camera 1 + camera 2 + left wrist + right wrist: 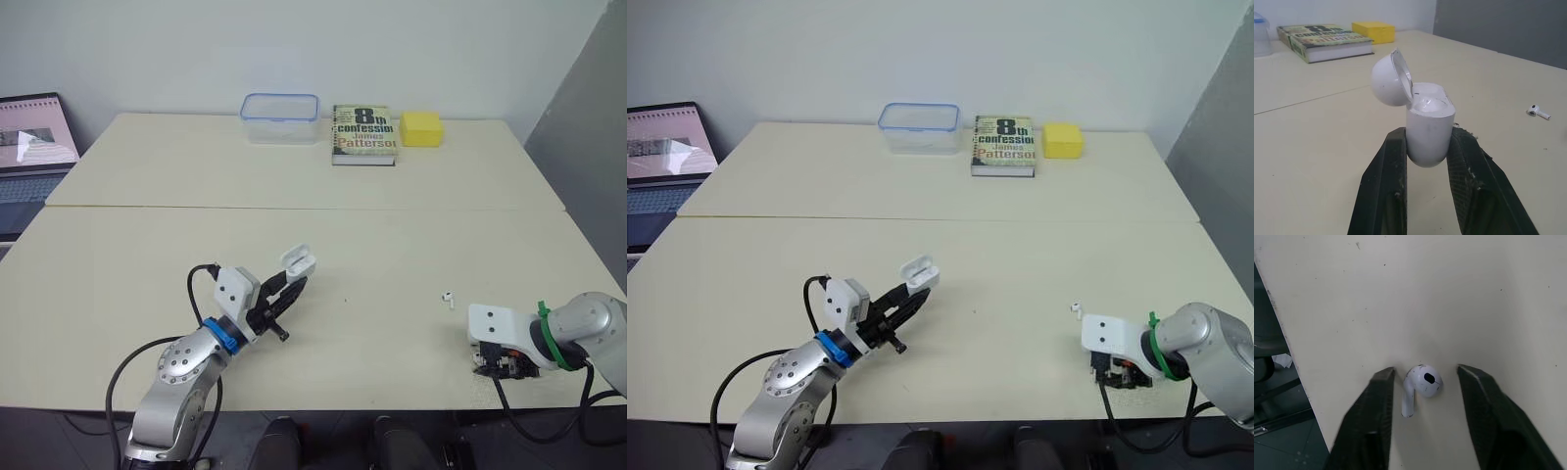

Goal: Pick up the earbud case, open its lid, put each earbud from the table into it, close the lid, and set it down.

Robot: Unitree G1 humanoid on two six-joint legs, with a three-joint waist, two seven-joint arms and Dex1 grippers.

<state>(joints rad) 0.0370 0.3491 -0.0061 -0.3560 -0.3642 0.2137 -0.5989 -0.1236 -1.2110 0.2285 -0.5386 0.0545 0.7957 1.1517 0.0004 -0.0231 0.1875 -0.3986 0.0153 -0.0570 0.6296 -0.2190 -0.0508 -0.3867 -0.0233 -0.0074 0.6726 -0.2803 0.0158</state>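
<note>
My left gripper [290, 286] is shut on the white earbud case [1427, 129], gripping its lower body above the table's front left. The lid [1391, 83] is hinged open, and no earbud shows inside the case. A white earbud [448, 299] lies on the table [392, 245] towards the right. At the front right edge, my right gripper [1425, 373] points down at the table and is open. A further white earbud [1421, 384] lies on the tabletop between its two fingers [1376, 401], touching neither.
At the back stand a clear plastic box [280, 117], a book [363, 134] and a yellow block [420, 128]. A laptop [34, 147] sits off the table at the far left. The table's edge [1283, 342] runs close beside the right gripper.
</note>
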